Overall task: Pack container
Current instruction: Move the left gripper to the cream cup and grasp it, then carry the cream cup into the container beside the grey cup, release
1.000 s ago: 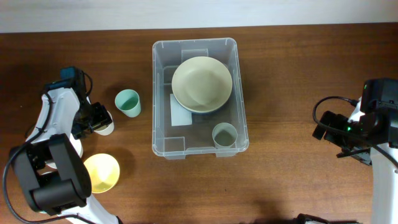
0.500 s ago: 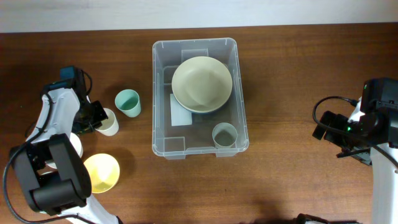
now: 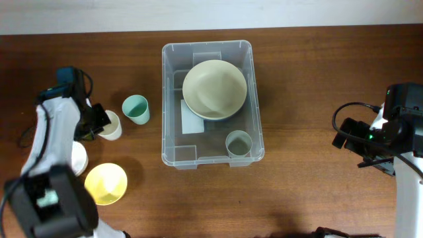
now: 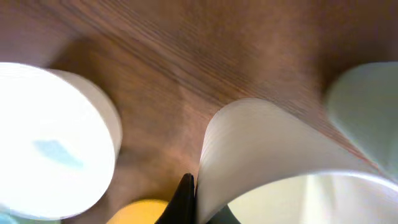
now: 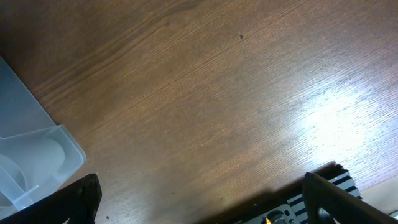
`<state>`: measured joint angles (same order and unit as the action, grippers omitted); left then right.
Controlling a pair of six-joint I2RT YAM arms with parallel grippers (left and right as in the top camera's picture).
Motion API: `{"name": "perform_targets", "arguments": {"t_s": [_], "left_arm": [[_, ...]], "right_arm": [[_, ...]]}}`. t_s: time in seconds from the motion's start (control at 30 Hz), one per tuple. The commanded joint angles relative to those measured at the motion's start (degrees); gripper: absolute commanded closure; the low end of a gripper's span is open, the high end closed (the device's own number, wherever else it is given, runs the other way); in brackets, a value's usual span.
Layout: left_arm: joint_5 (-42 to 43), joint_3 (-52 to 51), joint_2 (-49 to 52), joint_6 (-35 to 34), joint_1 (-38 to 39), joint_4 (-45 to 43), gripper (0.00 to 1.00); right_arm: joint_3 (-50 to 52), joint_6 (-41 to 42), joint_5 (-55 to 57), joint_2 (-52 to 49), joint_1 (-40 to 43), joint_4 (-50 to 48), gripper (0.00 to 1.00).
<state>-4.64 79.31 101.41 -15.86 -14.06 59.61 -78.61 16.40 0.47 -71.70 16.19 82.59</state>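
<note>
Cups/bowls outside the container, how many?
5. Teal cup nearest the container; cream cup in the left gripper; white one partly under the left arm; yellow one at the front; pale green one under the left arm.

One container [image 3: 207,43], three cups [image 3: 135,108] [image 3: 110,125] [image 3: 238,143], four bowls [image 3: 214,89] [image 3: 106,183] [image 3: 78,158].

Brown wood-grain surface [image 5: 186,93] fills most of the view, with a pale glare patch at right. A rounded corner of the clear plastic container [image 5: 31,155] shows at lower left. The right gripper [image 5: 202,199] hangs spread wide, one dark tip in each lower corner, nothing between them.
</note>
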Motion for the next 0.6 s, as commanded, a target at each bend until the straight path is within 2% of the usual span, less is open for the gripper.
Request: {"name": "perform_targets", "arguments": {"t_s": [0.0,0.07,0.17,0.33,0.57], "left_arm": [[6.1,2.8,-10.6,0.1,-0.2,0.6,0.99],[14.0,3.4,-15.0,1.3,0.8,0.6,0.99],[17.7,4.3,-19.7,1.8,4.6,0.6,0.99],[16.6,7.3,-22.8,1.5,18.1,0.6,1.00],[8.6,9.8,-19.9,-3.9,38.8,-3.8,1.00]], "right_arm": [[0.1,-0.1,-0.3,0.0,0.0,-0.1,0.01],[0.1,-0.1,-0.3,0.0,0.0,-0.2,0.01],[0.1,-0.1,-0.3,0.0,0.0,-0.1,0.01],[0.1,-0.1,-0.3,0.0,0.0,-0.1,0.01],[0.1,-0.1,-0.3,0.0,0.0,-0.1,0.01]]}}
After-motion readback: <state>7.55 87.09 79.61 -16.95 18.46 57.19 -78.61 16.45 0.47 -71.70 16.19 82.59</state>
